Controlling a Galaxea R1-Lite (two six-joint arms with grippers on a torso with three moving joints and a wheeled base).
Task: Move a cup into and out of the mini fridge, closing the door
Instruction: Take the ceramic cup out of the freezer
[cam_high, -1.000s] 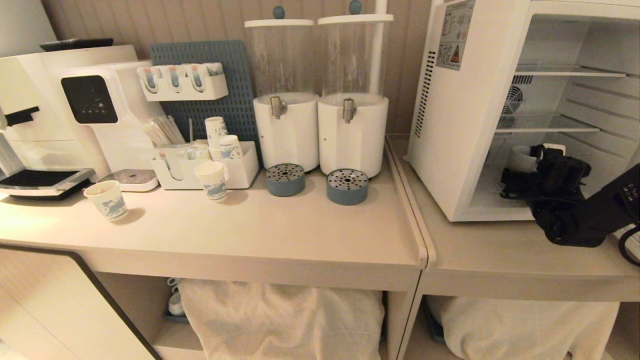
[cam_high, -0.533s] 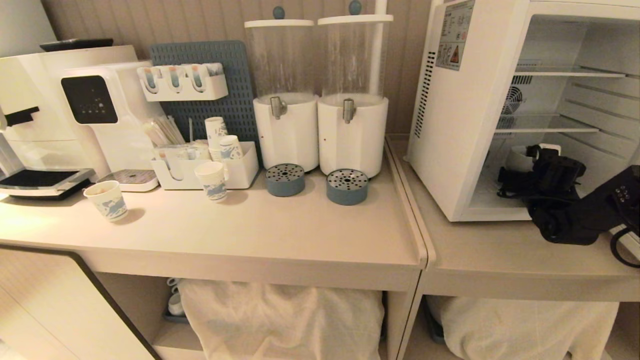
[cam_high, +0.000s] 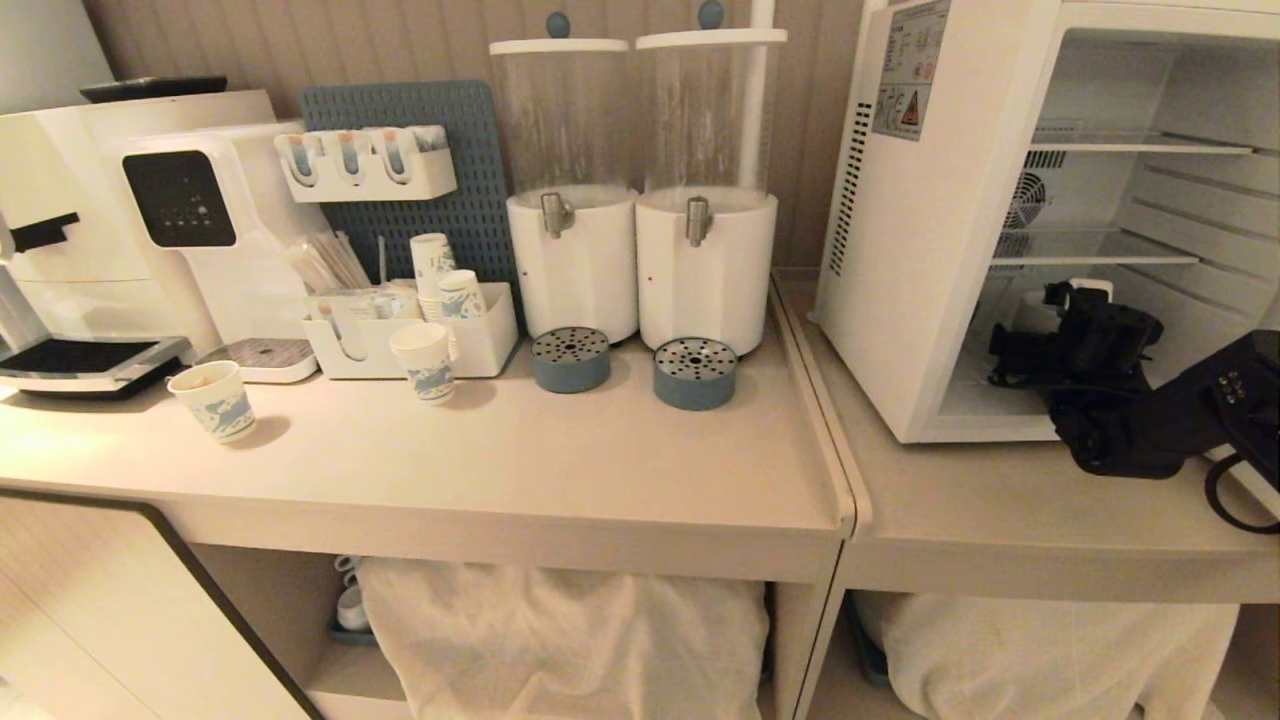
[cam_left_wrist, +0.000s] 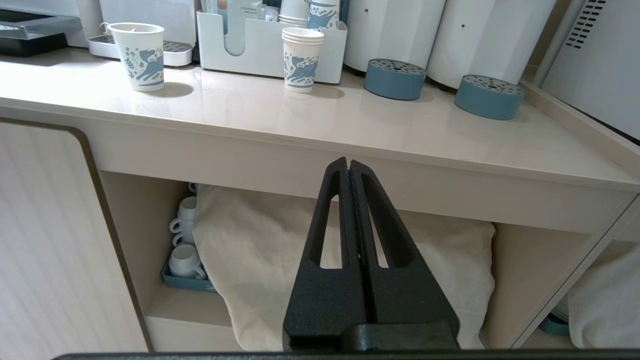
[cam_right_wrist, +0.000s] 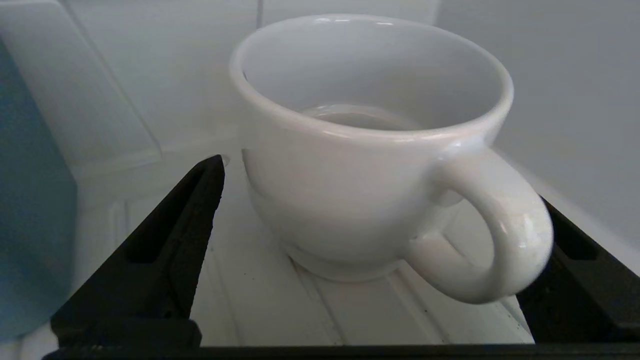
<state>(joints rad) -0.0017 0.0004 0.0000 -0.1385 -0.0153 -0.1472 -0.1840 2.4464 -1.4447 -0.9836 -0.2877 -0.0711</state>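
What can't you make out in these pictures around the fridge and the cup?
- Small white ceramic mug: the head view shows only a sliver behind the right gripper.
- White boxy mini fridge: its door is cut off by the head view's right edge.
- Right gripper's far finger: the mug's handle hides just its edge in the right wrist view.
- Fridge side sticker: print too small.

cup: squat white glazed ceramic mug (cam_right_wrist: 370, 165), glossy with bright highlights, standing between the right gripper's (cam_right_wrist: 370, 235) spread jaws
right gripper: black, matt, finely grained plastic look
fridge floor: white ribbed plastic base of the boxy mini fridge (cam_high: 930, 230), smooth, under the jaws
left gripper (cam_left_wrist: 349, 167): matt black, rough-textured, jaws pressed together
surface: pale beige counter top (cam_left_wrist: 310, 120), smooth with a soft sheen, beyond the left jaws
paper cups: white blue-printed paper cups (cam_left_wrist: 300, 60), matt
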